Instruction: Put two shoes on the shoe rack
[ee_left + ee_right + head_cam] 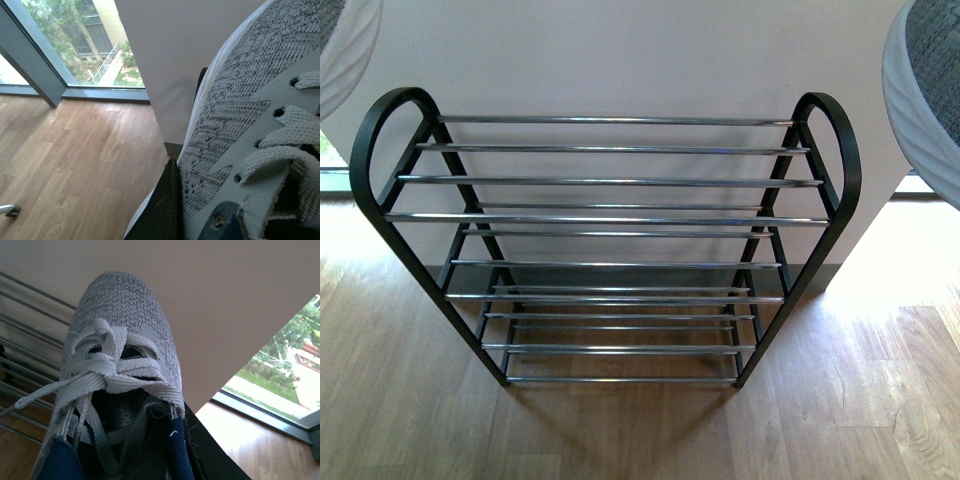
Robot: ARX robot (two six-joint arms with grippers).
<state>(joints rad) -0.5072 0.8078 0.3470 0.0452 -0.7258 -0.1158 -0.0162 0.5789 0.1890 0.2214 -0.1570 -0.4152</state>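
Grey sneaker (117, 325) against right gripper (187, 427)

Pretty clearly a home, most likely an entryway or a hallway corner. A shoe rack (610, 218) with black arched sides and chrome bars is set on a light wood-plank floor (400, 400), in front of a plain white wall (620, 60) finished with a dark skirting strip (172, 148). Everyday footwear is seen too: a grey knit sneaker (120, 315) and a second sneaker (235, 125). A big window (65, 35) in a grey frame is run down almost to the floor beside that wall. Through the glass a yellowish building (100, 25) with a railing, some trees and a strip of lawn (257, 379) can be made out, so a residential neighbourhood is suggested.
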